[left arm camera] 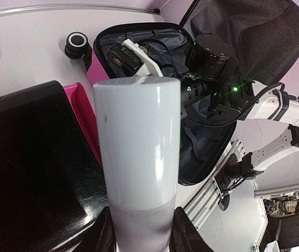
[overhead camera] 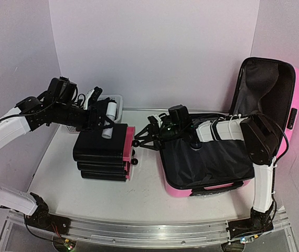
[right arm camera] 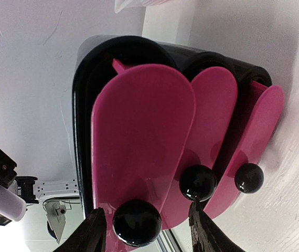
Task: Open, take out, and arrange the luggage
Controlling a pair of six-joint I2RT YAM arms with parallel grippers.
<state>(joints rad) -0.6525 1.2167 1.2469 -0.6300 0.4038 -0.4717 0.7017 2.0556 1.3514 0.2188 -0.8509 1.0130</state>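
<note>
The pink luggage [overhead camera: 298,89] lies open at the right, its lid upright and its black lining [left arm camera: 204,142] bare. Left of it stands a stack of three black cases [overhead camera: 99,147] with pink end faces [right arm camera: 139,131] and black ball knobs. My right gripper [overhead camera: 138,140] reaches out of the luggage to the stack. Its fingers are open on either side of the largest knob [right arm camera: 136,222], with a gap on each side. My left gripper [left arm camera: 141,231] is shut on a white cylinder [left arm camera: 139,147], held over the stack's top [overhead camera: 110,126].
A white mesh basket [overhead camera: 119,101] stands behind the left arm, against the back wall. White walls close in the table at the back and on both sides. The metal rail [overhead camera: 139,231] with the arm bases runs along the near edge.
</note>
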